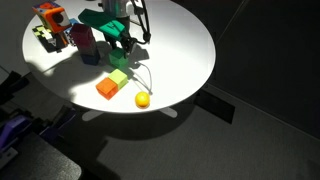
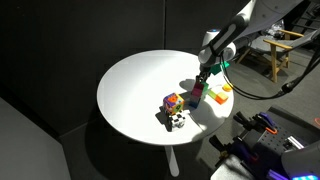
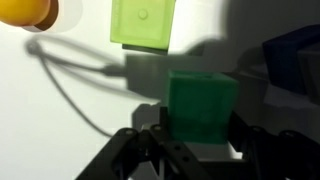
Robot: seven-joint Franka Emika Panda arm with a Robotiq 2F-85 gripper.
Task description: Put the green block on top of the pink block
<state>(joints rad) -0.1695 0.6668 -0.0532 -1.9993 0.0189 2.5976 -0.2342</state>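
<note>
The green block [image 3: 203,105] sits between my gripper's fingers [image 3: 203,135] in the wrist view, and the gripper is shut on it just above the white table. In an exterior view the gripper [image 1: 121,50] hangs over the table's middle, with the green block [image 1: 117,59] at its tips. The pink block [image 1: 83,38] stands apart from it, beside the toy at the table's edge. It also shows in an exterior view [image 2: 196,101], just below the gripper [image 2: 203,86].
A lime block [image 3: 142,22], an orange block [image 1: 106,89] and a yellow ball [image 1: 142,99] lie close by on the round white table [image 1: 180,50]. A blue block [image 3: 295,60] is at one side. A colourful toy [image 1: 48,22] stands near the rim.
</note>
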